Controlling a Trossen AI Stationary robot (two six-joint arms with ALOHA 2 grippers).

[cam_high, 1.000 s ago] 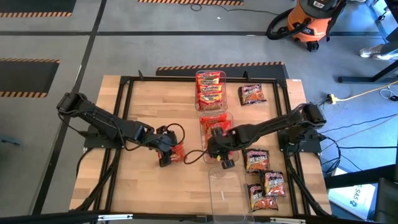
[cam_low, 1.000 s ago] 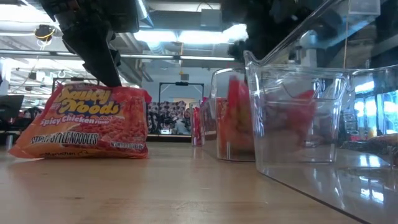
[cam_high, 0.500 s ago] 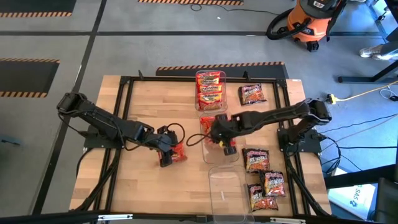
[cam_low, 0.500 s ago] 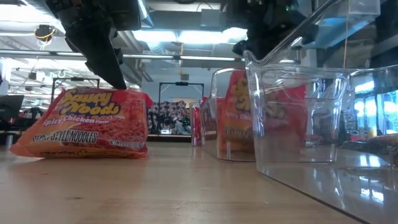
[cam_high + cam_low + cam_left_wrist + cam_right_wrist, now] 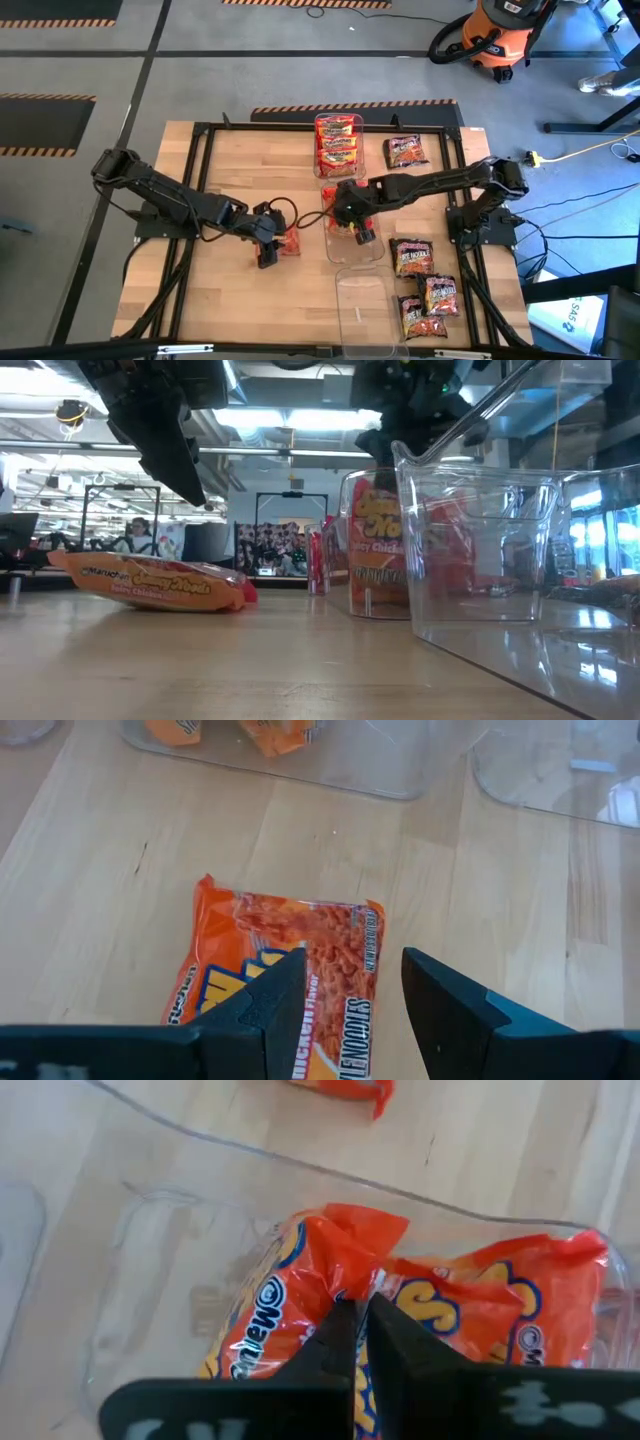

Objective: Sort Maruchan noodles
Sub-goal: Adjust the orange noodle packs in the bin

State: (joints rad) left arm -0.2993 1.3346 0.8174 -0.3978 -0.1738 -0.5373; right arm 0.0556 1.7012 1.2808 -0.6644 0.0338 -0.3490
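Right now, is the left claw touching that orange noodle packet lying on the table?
Apart. The low view shows the left gripper hanging above the flat orange packet with background showing between them; the left wrist view shows its open fingers over it.

Under my left claw (image 5: pixel 345 1010) the flat orange packet (image 5: pixel 150 581) reads "Maruchan" along its edge, and "NOODLES" shows in my left wrist view. At three o'clock from it, the packet in the middle bin (image 5: pixel 385 550) reads "Spicy Chicken".
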